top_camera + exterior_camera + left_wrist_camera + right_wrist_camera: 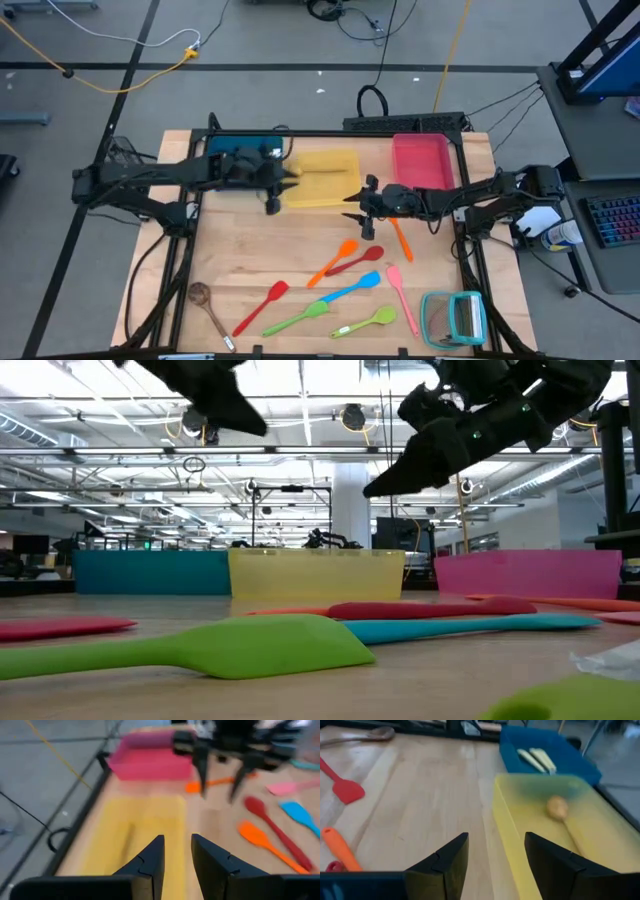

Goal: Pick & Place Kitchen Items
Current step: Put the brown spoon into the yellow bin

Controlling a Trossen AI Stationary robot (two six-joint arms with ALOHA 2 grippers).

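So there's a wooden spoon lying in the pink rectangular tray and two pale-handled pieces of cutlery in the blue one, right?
Not quite. The wooden spoon lies in the yellow rectangular tray, not the pink one, as the right wrist view shows. The two pale-handled pieces of cutlery are indeed in the blue rectangular tray.

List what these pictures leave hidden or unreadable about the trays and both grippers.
- Blue tray: high view, mostly covered by the left arm; only the right wrist view shows pale-handled cutlery inside.
- Pink tray: visibly empty from above; wall hides the inside in the low view.
- Wooden spoon in the yellow tray: blurred.
- Left gripper, right gripper: open, empty; upper parts cut off by the low view's top edge.
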